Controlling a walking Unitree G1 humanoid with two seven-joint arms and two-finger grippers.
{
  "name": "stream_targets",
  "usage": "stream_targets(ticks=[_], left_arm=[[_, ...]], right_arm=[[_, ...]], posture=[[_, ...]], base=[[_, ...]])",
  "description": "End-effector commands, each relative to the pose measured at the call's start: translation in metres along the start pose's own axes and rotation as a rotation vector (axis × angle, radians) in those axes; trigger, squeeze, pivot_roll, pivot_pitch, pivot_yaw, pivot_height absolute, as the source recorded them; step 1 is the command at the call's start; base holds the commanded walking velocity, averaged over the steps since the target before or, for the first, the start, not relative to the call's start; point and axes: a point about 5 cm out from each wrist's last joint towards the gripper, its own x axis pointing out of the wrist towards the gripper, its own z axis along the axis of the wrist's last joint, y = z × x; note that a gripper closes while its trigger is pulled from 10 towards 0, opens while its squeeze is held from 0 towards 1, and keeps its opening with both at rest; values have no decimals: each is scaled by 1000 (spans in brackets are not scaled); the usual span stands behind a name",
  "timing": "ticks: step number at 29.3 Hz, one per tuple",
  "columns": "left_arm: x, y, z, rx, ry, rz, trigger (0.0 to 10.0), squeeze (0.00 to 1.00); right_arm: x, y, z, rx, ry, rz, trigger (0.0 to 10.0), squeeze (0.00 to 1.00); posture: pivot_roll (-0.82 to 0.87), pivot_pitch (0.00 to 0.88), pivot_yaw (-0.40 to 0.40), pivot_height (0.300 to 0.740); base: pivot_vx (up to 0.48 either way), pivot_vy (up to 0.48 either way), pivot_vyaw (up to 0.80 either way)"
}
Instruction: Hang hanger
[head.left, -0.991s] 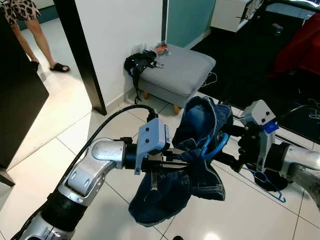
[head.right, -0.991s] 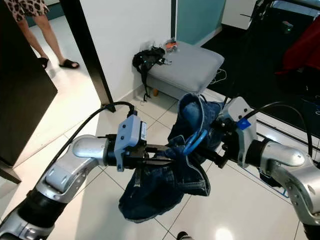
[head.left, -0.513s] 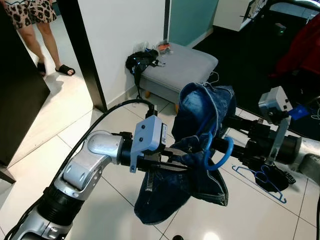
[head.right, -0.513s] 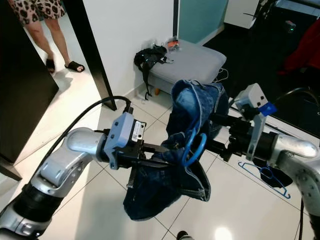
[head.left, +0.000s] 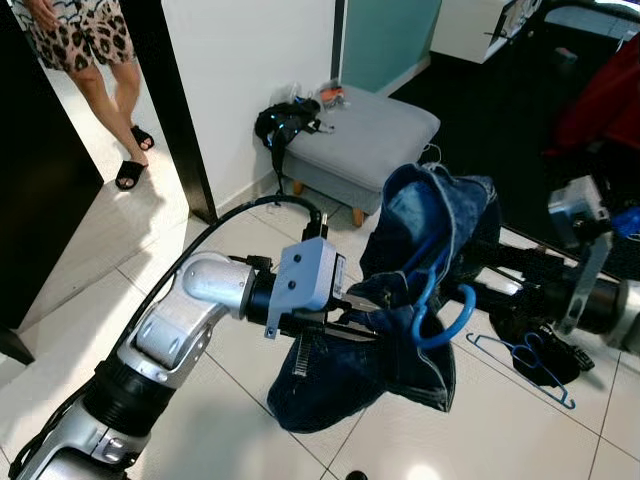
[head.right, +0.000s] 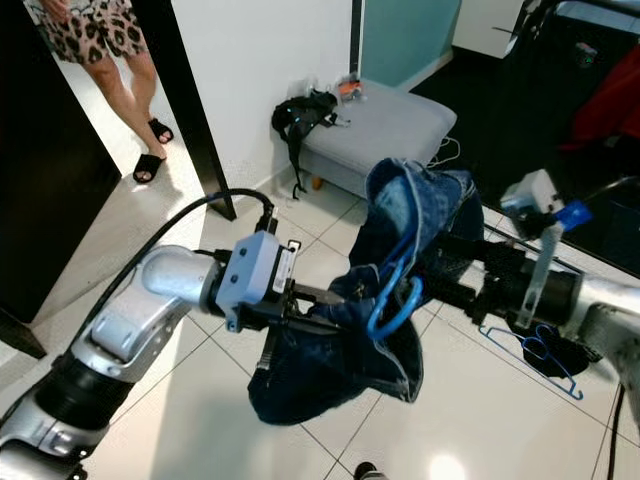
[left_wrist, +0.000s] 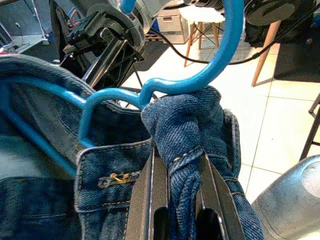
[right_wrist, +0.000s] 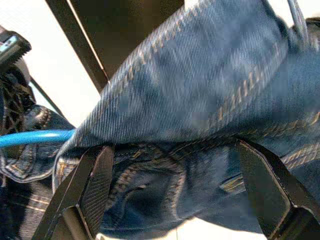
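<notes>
Denim garment (head.left: 400, 330) is pinched in the left gripper (left_wrist: 175, 165) and spread over the right gripper (right_wrist: 175, 200), blue hanger (head.left: 440, 300) threaded through it, unhung, above the floor (head.left: 120, 290).

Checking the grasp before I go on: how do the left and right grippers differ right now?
The left gripper is shut, pinching a bunched fold of the denim garment beside the blue hanger; the right gripper stands wide open, its fingers straddling the cloth. The left reaches in from the robot's left, the right from the opposite side. Both are at the same garment.
</notes>
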Motion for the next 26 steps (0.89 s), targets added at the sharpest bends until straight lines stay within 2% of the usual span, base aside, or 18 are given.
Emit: stream_targets(ticks=[1, 6, 10, 12, 13, 17, 18, 19, 20, 22, 26], left_arm=[[3, 2, 10, 36, -43, -26, 10000, 0], [6, 2, 10, 50, -43, -50, 10000, 0], [0, 1, -1, 59, 19, -59, 10000, 0], [0, 1, -1, 59, 19, -59, 10000, 0], [-3, 1, -3, 55, 30, -69, 10000, 0], [-4, 0, -4, 49, 37, -84, 10000, 0], [-7, 0, -4, 28, 38, -99, 10000, 0], [-7, 0, -4, 28, 38, -99, 10000, 0], [-9, 1, -4, 14, 36, -109, 10000, 0], [-9, 1, -4, 14, 36, -109, 10000, 0], [-19, 6, 2, -37, 18, -144, 10000, 0]], right_arm=[[0, -1, -2, 1, 7, -14, 10000, 0], [0, 0, -2, -2, 25, 1, 10000, 0], [-15, 4, 6, -52, 63, 61, 10000, 0], [-15, 4, 6, -52, 63, 61, 10000, 0], [-23, 5, 15, -90, 65, 83, 10000, 0], [-28, 8, 23, -122, 63, 106, 10000, 0], [-37, 14, 38, -183, 77, 153, 10000, 0], [-37, 14, 38, -183, 77, 153, 10000, 0], [-42, 20, 47, -222, 90, 186, 10000, 0], [-42, 20, 47, -222, 90, 186, 10000, 0], [-52, 30, 65, -303, 135, 229, 10000, 0]], posture=[[-63, 189, 14, 740], [-54, 190, 11, 740], [-56, 188, 14, 740], [-56, 188, 14, 740], [-56, 193, 15, 740], [-54, 190, 18, 740], [-53, 189, 19, 740], [-53, 189, 19, 740], [-53, 199, 17, 740], [-53, 199, 17, 740], [-60, 200, 19, 740]], base=[[0, 0, 0], [0, 0, 0], [0, 0, 0], [0, 0, 0], [0, 0, 0], [0, 0, 0], [0, 0, 0], [0, 0, 0], [0, 0, 0], [0, 0, 0], [0, 0, 0]])
